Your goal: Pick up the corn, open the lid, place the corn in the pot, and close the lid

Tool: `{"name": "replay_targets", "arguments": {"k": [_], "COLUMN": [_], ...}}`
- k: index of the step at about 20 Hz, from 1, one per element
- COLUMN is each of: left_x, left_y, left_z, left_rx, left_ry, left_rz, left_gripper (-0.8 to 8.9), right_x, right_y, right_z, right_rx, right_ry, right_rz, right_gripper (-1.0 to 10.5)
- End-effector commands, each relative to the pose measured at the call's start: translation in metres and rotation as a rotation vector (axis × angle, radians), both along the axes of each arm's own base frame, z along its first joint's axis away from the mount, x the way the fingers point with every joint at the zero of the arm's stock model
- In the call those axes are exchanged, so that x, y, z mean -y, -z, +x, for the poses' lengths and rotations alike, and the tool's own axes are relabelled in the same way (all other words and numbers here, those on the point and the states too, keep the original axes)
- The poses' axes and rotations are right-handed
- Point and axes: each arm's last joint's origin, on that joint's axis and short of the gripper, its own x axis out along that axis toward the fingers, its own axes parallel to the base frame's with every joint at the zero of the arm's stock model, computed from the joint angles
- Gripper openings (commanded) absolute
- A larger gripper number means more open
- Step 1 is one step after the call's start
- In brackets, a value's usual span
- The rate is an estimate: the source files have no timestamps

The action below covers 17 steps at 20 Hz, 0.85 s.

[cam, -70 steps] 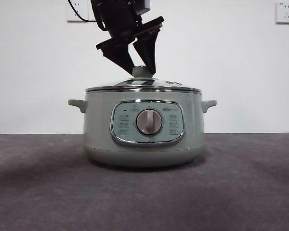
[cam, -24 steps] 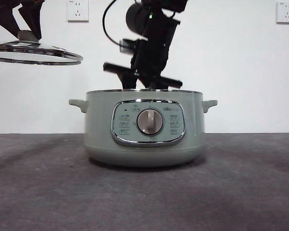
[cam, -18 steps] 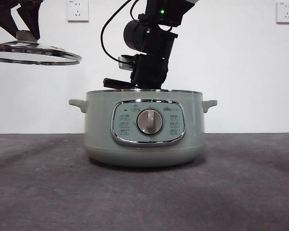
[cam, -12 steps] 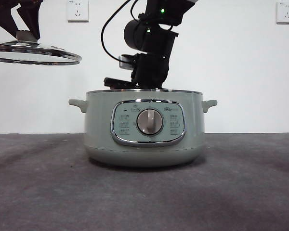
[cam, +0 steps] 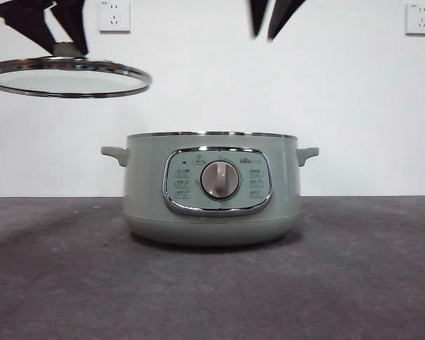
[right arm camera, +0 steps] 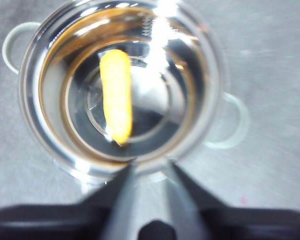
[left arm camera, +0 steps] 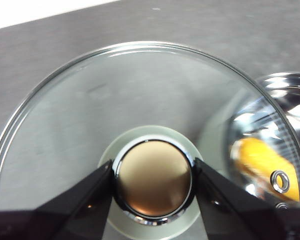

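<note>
Corn: the corn is seen lying flat on the floor of the pot, with its long axis running across the bowl and clear of the wall

Pot: it stands open on the table; its rim is bare all the way round

Lid: the lid is held level in the air, up and off to one side of the pot, well above rim height and not over the opening

Left gripper: the left gripper is clamped on the lid's knob, one jaw pressed to each side

Right gripper: the right gripper is empty, its jaws a little apart, high above the pot near the rim

Deciding relation: the pot is judged to lie sideways and downward from the held lid, so a level carry across followed by a straight descent is called for

Nearer arm: the closing falls to the left arm, which already holds the lid

Room: the rim is unobstructed, but the right gripper hangs over the pot and could be met by the lid unless it is drawn clear
</note>
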Motion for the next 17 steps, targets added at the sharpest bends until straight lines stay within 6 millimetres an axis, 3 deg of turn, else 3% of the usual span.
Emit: {"name": "replay_targets", "arguments": {"k": [1,6,9,12,17], "left_x": [0.017,0.06,0.084,0.105,0.129], "left_y": [-0.011,-0.004,0.007,0.015,0.022], "left_z": [-0.008,-0.012,-0.011,-0.013,-0.018], "left_rx": [0.051,0.028,-0.015,-0.028,-0.05], "left_ry": [0.041,0.141,0.193,0.206,0.248], "left_rz": [-0.03,-0.024,-0.017,0.02,0.018], "left_gripper": [-0.09,-0.09,-0.09,-0.09,-0.09], "right_x": [0.013,0.038,0.054,0.073,0.099], "right_y": [-0.015,-0.049,-0.053,-0.04,0.004], "right_z": [-0.02,-0.069,-0.099,-0.123,-0.15], "right_rx": [0.007,0.09,0.111,0.1,0.075], "right_ry": [-0.02,-0.066,-0.085,-0.079,-0.032], "right_rz": [-0.013,0.041,0.066,0.076,0.1], "right_gripper": [-0.1,-0.1,-0.1,-0.1,-0.1]}}
